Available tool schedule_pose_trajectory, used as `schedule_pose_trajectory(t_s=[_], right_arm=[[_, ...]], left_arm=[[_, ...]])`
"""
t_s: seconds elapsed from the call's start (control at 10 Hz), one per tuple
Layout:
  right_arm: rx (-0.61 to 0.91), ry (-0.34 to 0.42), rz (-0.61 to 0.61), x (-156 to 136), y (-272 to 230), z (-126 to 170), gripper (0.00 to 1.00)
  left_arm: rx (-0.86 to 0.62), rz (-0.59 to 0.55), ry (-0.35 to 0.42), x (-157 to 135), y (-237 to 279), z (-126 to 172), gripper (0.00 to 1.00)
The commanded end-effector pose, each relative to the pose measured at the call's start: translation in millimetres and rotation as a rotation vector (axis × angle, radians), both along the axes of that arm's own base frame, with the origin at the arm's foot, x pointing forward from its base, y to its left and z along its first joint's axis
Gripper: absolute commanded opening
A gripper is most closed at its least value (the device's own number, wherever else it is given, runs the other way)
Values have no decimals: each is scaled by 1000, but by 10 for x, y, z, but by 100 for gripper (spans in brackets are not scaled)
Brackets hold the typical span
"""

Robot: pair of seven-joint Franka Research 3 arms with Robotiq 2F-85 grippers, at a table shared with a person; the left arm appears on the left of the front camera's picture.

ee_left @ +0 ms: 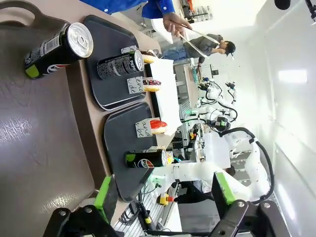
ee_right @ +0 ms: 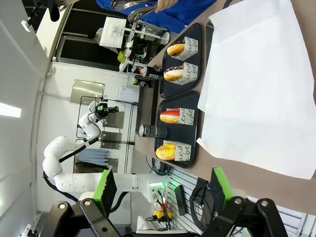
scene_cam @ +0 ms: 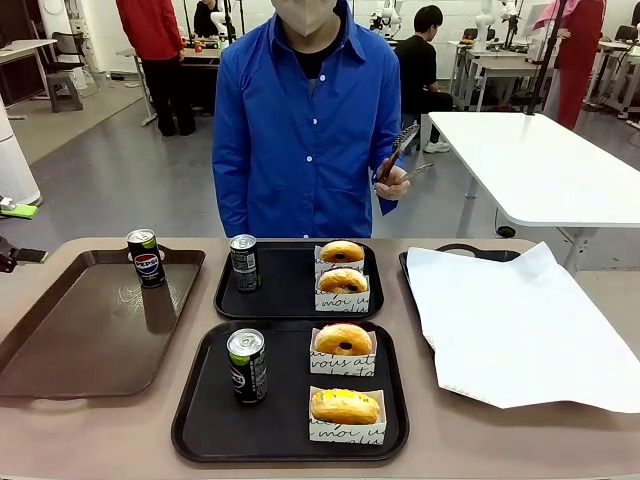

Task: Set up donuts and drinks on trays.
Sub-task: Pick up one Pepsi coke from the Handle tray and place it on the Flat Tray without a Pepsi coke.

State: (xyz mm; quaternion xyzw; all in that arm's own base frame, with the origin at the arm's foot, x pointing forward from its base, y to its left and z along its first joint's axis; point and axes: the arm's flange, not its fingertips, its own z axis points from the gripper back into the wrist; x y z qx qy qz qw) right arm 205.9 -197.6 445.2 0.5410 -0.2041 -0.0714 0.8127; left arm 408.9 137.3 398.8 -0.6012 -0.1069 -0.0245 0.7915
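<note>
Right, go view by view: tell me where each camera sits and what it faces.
Front: between the arms, facing the person across two black trays.
Left wrist: on the left arm, above the brown tray; open left claw at bottom.
Right wrist: on the right arm, beside the white paper; open right claw at bottom.
Shared: all show the donuts.

black trays [scene_cam: 290,445]; brown tray [scene_cam: 60,330]; white paper sheet [scene_cam: 520,320]; blue shirt [scene_cam: 300,140]

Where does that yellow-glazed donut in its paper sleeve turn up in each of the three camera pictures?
Front view: the yellow-glazed ring donut sits at the near right corner of the nearer black plastic tray.
Left wrist view: I cannot pick it out with certainty.
Right wrist view: it lies a little below and just right of centre, at that tray's end.
Shared landmark: the slim black soda can on the same tray.
</note>
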Motion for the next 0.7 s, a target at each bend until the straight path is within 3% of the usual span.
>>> schedule_pose_trajectory(t_s=[0.0, 0.6], right_arm=[[6, -17, 5, 3, -5, -5, 100], [6, -17, 5, 3, -5, -5, 100]], left_arm=[[0, -5, -1, 5, -19, 5, 100], [0, -5, -1, 5, -19, 5, 100]])
